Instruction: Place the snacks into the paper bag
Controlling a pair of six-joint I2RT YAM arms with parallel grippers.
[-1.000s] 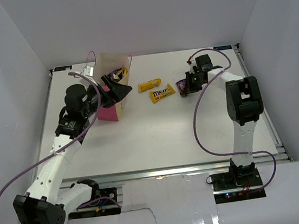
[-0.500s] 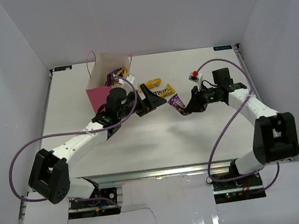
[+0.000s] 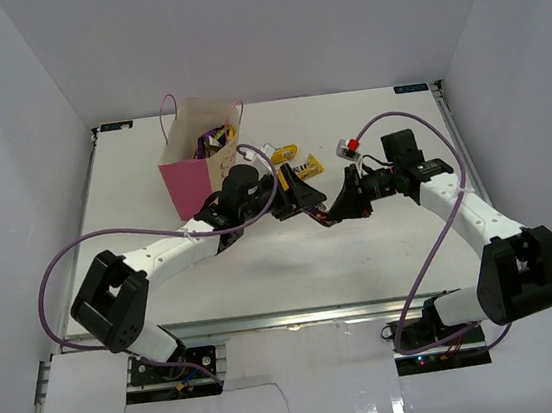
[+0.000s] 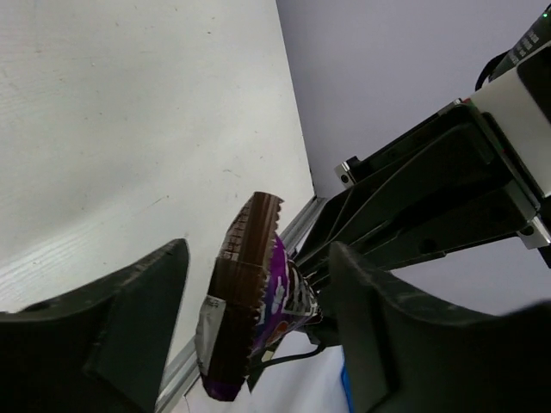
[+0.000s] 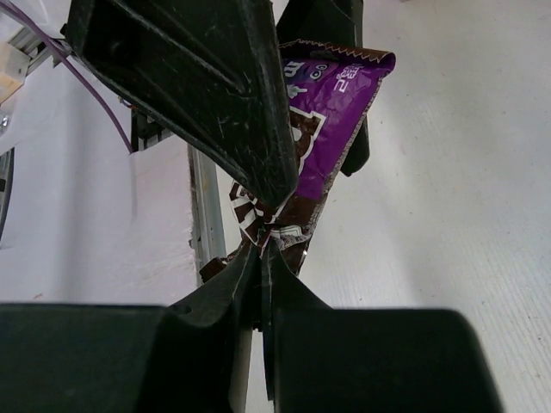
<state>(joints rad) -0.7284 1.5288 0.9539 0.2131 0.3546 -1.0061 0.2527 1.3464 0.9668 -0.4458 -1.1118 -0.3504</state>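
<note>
My right gripper [image 3: 340, 209] [image 5: 265, 249] is shut on one end of a small purple and brown wrapper [image 3: 323, 212] [image 5: 334, 90] and holds it above the middle of the table. My left gripper [image 3: 305, 199] [image 4: 258, 251] is open, with its jaws on either side of the wrapper [image 4: 250, 301] and not touching it. The pink paper bag [image 3: 189, 174] stands upright at the back left, with a purple chip bag [image 3: 213, 138] showing in its mouth. Two yellow candy packets [image 3: 284, 152] [image 3: 309, 168] lie on the table behind the grippers.
The left arm [image 3: 175, 247] stretches across the table in front of the paper bag. White walls enclose the table on three sides. A metal rail [image 3: 300, 316] runs along the near edge. Purple cables loop from both arms.
The right gripper has lifted the wrapper and brought it toward the front. The left gripper has swung from the paper bag to the right and now brackets the wrapper.
</note>
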